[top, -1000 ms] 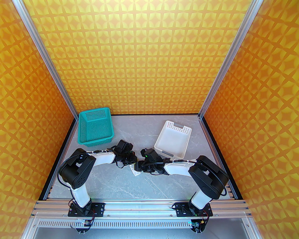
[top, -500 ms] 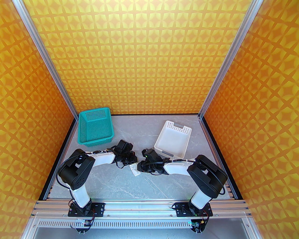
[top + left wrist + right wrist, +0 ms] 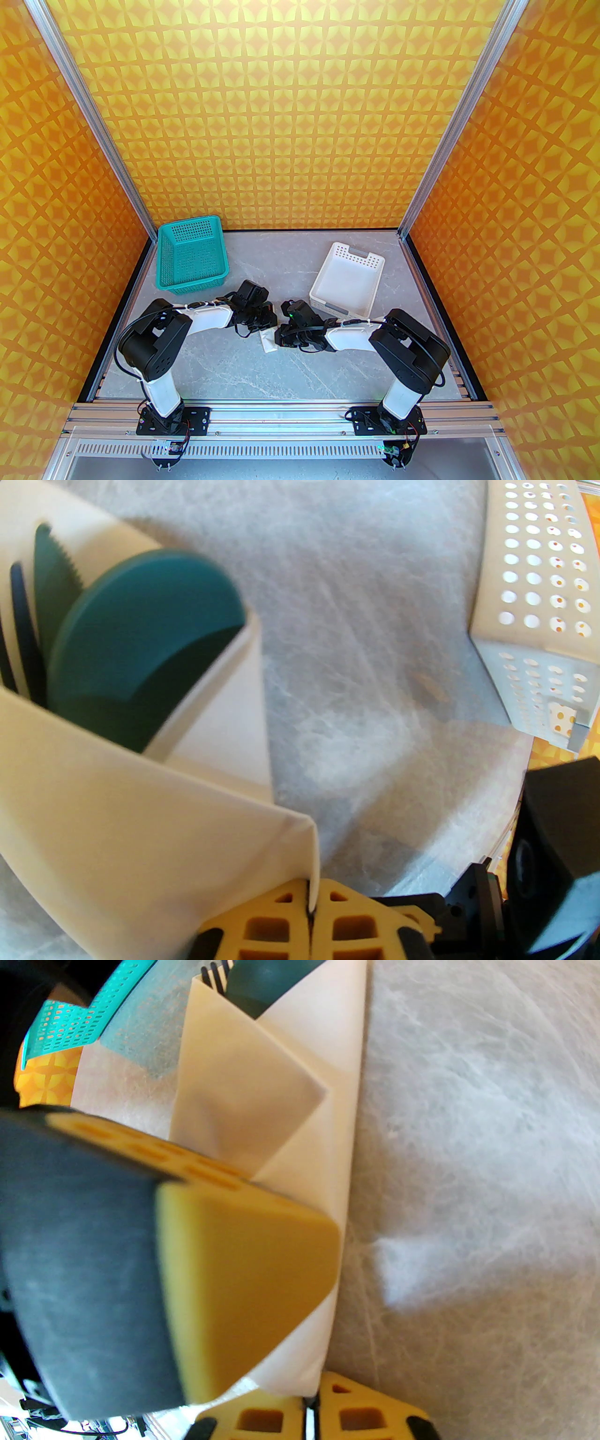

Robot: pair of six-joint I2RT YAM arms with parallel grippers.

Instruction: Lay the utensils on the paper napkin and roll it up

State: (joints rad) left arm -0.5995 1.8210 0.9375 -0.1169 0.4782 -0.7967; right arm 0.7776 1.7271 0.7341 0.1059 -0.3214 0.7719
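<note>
The paper napkin [image 3: 140, 817] lay mid-desk [image 3: 234, 370], folded over the utensils [image 3: 140, 634], whose heads protruded from its open end. The left tool [image 3: 310, 902] was pressed together on a napkin corner. The right tool [image 3: 311, 1405] pinched the napkin's edge. Recommendation: turn both tools together, gently, lest the paper tear or the utensils slide out.

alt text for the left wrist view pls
The left gripper pinches an edge of the white paper napkin, which is folded around the teal utensils. A white perforated tray sits beyond on the grey table.
</note>
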